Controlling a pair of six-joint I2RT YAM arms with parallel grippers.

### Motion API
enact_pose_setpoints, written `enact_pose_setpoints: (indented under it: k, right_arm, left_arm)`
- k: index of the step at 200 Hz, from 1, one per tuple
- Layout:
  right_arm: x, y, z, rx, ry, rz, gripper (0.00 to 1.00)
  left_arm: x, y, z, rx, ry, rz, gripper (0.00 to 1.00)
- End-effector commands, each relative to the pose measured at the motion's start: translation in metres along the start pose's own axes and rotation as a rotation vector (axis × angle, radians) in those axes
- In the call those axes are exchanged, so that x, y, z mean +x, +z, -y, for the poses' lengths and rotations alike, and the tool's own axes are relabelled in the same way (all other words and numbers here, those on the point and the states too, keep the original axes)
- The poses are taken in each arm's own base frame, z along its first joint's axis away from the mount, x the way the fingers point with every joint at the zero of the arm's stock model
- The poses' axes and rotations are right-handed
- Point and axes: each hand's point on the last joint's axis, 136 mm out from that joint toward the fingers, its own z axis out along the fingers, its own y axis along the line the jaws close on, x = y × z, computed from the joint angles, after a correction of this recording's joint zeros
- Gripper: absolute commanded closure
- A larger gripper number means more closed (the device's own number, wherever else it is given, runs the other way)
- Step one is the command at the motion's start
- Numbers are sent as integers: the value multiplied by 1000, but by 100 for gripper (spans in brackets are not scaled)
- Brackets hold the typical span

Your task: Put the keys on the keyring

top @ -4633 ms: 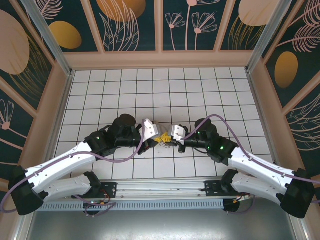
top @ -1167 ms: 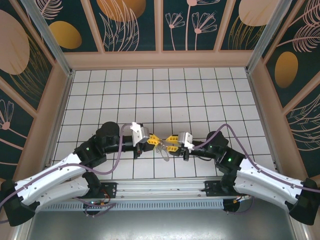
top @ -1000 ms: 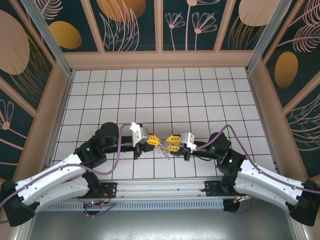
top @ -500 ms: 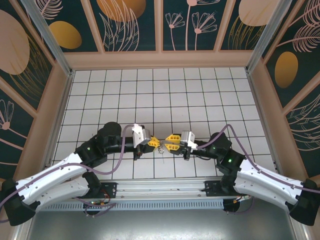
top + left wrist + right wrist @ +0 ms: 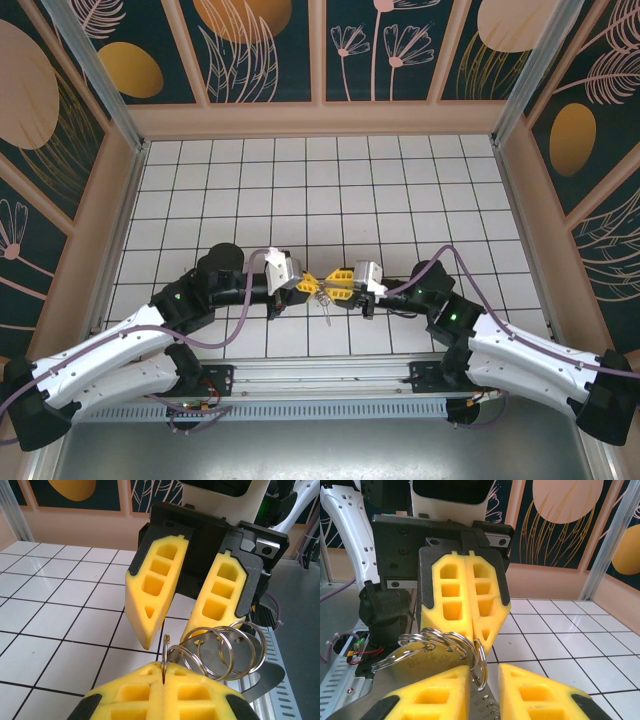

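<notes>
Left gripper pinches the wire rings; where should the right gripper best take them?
Probably the free edge of the ring standing edge-on between the open fingers of the right gripper: close on its flat faces, coming head-on toward the left gripper pinching its far edge.

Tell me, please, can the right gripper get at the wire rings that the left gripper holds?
Probably yes. The left gripper is shut on the wire rings, and they hang just at the parted tips of the right gripper. Nothing seems to stand between them.
</notes>
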Motion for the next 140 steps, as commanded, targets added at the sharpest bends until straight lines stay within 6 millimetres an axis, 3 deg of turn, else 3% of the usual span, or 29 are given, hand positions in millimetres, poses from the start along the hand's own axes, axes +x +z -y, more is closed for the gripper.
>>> enact_pose_setpoints:
  k: [1, 21, 48, 102, 140]
  right_arm:
    - [-20, 2, 0, -15, -41, 53, 83]
    - [-16, 3, 5, 12, -35, 34, 81]
    - [-4, 3, 15, 75, -1, -17, 71]
    - [8, -8, 41, 210, 34, -80, 68]
    - [11, -16, 72, 310, 105, -89, 62]
  left_arm:
    - [-18, -4, -1, -12, 36, 37, 100]
    - [-19, -6, -7, -50, 33, 39, 100]
    - [-4, -3, -20, -120, 13, -24, 100]
    - [10, 1, -33, -172, 20, -92, 100]
    - [16, -1, -39, -210, 10, -134, 100]
